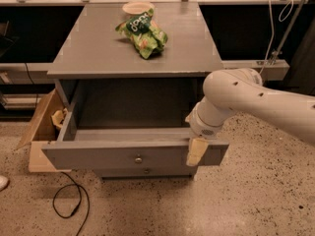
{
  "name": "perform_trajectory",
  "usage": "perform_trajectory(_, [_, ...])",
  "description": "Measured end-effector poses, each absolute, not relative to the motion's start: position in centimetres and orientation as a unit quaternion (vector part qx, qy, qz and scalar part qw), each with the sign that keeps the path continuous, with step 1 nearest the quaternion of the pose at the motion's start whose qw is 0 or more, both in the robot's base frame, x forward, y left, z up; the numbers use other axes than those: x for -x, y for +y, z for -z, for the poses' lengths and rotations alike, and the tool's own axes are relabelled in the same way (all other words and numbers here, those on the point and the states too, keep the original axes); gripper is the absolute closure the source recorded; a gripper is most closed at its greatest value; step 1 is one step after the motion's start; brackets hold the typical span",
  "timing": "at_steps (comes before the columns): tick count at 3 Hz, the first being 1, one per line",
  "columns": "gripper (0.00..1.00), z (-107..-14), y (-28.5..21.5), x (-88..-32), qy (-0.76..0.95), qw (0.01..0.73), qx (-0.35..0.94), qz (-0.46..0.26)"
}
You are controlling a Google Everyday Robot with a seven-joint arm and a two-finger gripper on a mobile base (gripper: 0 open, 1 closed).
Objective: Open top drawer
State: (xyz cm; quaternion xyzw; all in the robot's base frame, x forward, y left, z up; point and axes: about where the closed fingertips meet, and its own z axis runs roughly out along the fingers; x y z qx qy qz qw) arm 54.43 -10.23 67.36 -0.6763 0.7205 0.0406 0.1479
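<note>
Drawer out, gripper on its front edge

The top drawer (pixel 98 155) stands pulled well out toward the near side of the grey cabinet (pixel 98 53), its small round knob (pixel 138 159) at the panel's centre. The gripper (pixel 195 151) rests over the top edge of the front panel, at its right end. Whether it is open or clamped cannot be told. A green bag (pixel 143 33) lies on the cabinet top.

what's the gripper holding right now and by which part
The gripper is at the top drawer, over its front panel's upper edge near the right end, not the knob; an actual clamp cannot be told.
</note>
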Motion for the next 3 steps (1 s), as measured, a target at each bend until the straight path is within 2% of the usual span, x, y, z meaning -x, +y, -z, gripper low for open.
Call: perform_trajectory(3, [0.0,-81.9,-14.6,-54.5,0.721,0.192,0.662,0.073])
